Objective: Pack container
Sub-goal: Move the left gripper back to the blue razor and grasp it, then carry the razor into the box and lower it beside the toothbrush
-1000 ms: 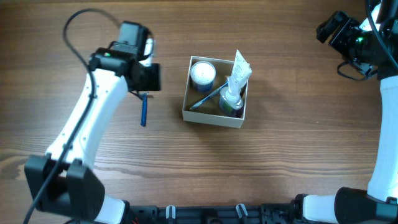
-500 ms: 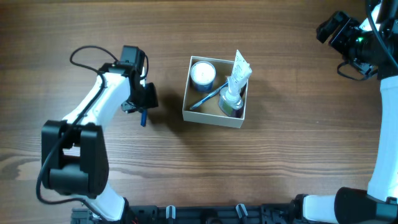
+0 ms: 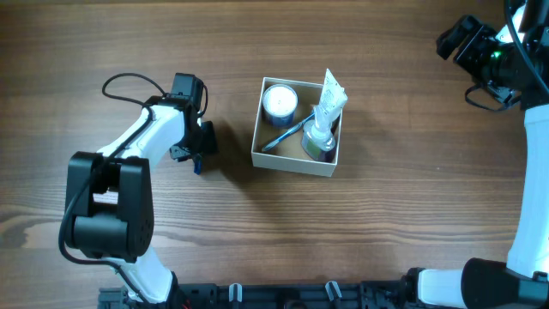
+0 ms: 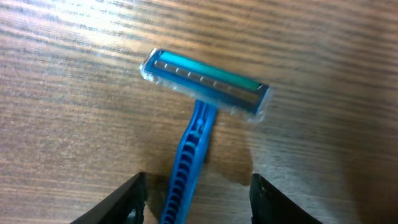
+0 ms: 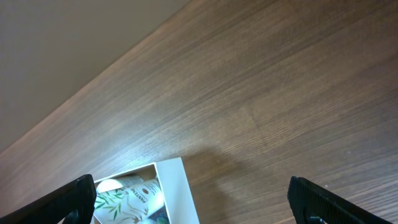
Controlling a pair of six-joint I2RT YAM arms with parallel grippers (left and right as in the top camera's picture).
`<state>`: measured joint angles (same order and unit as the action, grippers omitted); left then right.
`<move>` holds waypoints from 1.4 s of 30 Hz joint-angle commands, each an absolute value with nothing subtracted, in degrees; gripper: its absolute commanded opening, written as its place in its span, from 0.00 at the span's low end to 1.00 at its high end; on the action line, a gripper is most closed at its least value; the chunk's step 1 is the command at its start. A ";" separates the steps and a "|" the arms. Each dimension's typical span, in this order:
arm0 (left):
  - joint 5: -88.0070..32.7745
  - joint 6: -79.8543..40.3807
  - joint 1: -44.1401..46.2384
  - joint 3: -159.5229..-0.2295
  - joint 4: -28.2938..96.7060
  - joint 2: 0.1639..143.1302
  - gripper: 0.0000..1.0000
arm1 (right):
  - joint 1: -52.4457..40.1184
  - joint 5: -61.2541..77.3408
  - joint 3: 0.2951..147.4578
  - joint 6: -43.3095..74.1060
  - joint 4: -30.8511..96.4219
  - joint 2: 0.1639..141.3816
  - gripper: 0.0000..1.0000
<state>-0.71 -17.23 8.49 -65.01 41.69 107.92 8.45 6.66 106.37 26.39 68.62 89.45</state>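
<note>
Jaws spread astride the thin handle of the blue plastic razor (image 4: 188, 162), the left gripper (image 4: 198, 205) may close off-centre and skid it sideways, with the square white cardboard container (image 3: 292, 166) near its right side.

**Overhead:** fixed, facing straight down, far enough to hold wide stretch of table (image 3: 386, 223), both arms, and container (image 3: 296, 165) mid-surface.

**Left wrist:** very near tabletop toward left edge, facing down. Razor (image 4: 200, 118) fills frame; same razor (image 3: 196, 166) small in overhead.

**Right wrist:** high near far right corner, apparently tilted obliquely across surface. Shares container corner (image 5: 177, 186) with overhead.
</note>
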 commanded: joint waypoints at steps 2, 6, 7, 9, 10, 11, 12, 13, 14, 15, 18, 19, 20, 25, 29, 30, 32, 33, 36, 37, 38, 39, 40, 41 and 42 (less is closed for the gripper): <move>0.10 -16.71 7.86 -64.38 40.51 110.69 0.37 | 8.49 7.53 106.39 27.16 68.62 89.78 1.00; 0.08 -15.62 7.86 -64.40 39.57 110.69 0.17 | 8.49 7.53 106.39 27.16 68.62 89.78 1.00; 0.10 -15.00 7.86 -64.40 39.64 110.67 0.14 | 8.49 7.53 106.39 27.14 68.62 89.78 1.00; 0.10 -13.87 7.86 -64.40 40.16 110.41 0.09 | 8.49 7.53 106.39 27.14 68.62 89.78 1.00; 0.12 -13.87 7.86 -64.40 40.51 110.15 0.06 | 8.49 7.53 106.39 27.16 68.62 89.78 1.00; 0.10 -13.87 7.86 -64.47 40.84 109.78 0.04 | 8.49 7.53 106.39 27.14 68.62 89.78 1.00; 0.10 -13.87 7.86 -64.73 41.45 109.21 0.04 | 8.49 7.53 106.39 27.14 68.62 89.78 1.00; 0.10 -13.89 7.88 -65.01 42.24 108.55 0.04 | 8.49 7.53 106.39 27.14 68.62 89.78 1.00; 0.10 -13.89 7.92 -65.45 43.18 107.81 0.04 | 8.49 7.53 106.39 27.16 68.62 89.78 1.00; 0.10 -13.89 8.01 -66.00 44.27 106.91 0.04 | 8.49 7.53 106.39 27.14 68.62 89.78 1.00; 0.08 -13.89 8.58 -68.03 47.68 103.48 0.04 | 8.49 7.53 106.39 27.16 68.62 89.78 1.00; 0.10 -13.91 8.88 -68.60 48.47 102.35 0.04 | 8.49 7.53 106.39 27.14 68.62 89.78 1.00; 0.08 -13.91 9.34 -69.23 49.30 100.90 0.04 | 8.49 7.53 106.39 27.16 68.62 89.78 1.00; -0.14 -14.44 14.44 -71.53 50.30 92.23 0.04 | 8.49 7.53 106.39 27.14 68.62 89.78 1.00; 0.08 -14.55 21.56 -71.55 46.41 86.67 0.04 | 8.49 7.53 106.39 27.14 68.62 89.78 1.00; 0.21 -14.00 23.35 -71.55 45.04 85.93 0.04 | 8.49 7.53 106.39 27.14 68.62 89.78 1.00; 1.89 -13.13 26.74 -71.55 42.33 85.38 0.04 | 8.49 7.53 106.39 27.14 68.62 89.78 1.00; 2.81 -12.21 28.18 -71.53 41.06 85.43 0.04 | 8.49 7.53 106.39 27.14 68.62 89.78 1.00; 4.38 -10.61 31.24 -71.48 36.97 87.09 0.04 | 8.49 7.53 106.39 27.14 68.62 89.78 1.00; 4.38 -9.13 31.81 -71.48 35.86 87.64 0.04 | 8.49 7.53 106.39 27.14 68.62 89.78 1.00; 4.40 -6.83 32.36 -71.48 34.54 88.38 0.04 | 8.49 7.53 106.39 27.14 68.62 89.78 1.00; 4.38 -4.51 32.77 -71.48 33.43 89.06 0.04 | 8.49 7.53 106.39 27.14 68.62 89.78 1.00; 4.40 -2.59 33.06 -71.48 32.60 89.65 0.04 | 8.49 7.53 106.39 27.16 68.62 89.78 1.00; 4.40 -0.73 33.17 -71.48 32.03 90.17 0.04 | 8.49 7.53 106.39 27.16 68.62 89.78 1.00; 4.38 0.82 33.17 -71.48 31.57 90.70 0.04 | 8.49 7.53 106.39 27.14 68.62 89.78 1.00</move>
